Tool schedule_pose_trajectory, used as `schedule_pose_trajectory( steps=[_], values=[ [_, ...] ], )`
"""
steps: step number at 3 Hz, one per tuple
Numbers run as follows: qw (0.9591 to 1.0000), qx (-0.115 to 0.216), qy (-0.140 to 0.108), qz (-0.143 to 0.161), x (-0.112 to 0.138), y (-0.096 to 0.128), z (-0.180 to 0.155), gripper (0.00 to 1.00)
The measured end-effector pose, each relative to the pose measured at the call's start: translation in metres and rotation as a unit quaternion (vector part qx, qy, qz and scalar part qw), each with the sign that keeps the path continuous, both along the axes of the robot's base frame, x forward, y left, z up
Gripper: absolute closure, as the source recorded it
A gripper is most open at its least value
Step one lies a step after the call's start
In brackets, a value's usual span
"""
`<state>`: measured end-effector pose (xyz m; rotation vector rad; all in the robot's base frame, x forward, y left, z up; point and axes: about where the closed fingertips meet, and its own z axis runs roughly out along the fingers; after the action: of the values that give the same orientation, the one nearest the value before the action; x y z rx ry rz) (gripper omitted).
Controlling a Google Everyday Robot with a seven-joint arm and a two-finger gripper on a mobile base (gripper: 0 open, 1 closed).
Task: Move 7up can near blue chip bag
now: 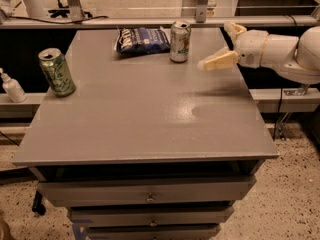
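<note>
Camera view, silver 7up can [180,42] by chip bag [142,39], hand [216,46] nearby

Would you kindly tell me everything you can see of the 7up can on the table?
The 7up can is a silver-white metal drink can with green lettering, a small red mark and a silver top. It stands upright near the far edge of the grey table, just right of the blue chip bag; whether they touch is unclear. Nothing grips it: the tool hovers open to its right, apart from it.
</note>
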<state>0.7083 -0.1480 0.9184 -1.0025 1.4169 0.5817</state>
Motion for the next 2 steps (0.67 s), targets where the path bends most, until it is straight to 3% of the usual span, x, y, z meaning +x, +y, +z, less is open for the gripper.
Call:
schedule_pose_trajectory(
  steps=[2],
  values=[
    [0.9970,0.020,-0.010,0.074,-0.060,-0.041,0.027,0.00]
  ],
)
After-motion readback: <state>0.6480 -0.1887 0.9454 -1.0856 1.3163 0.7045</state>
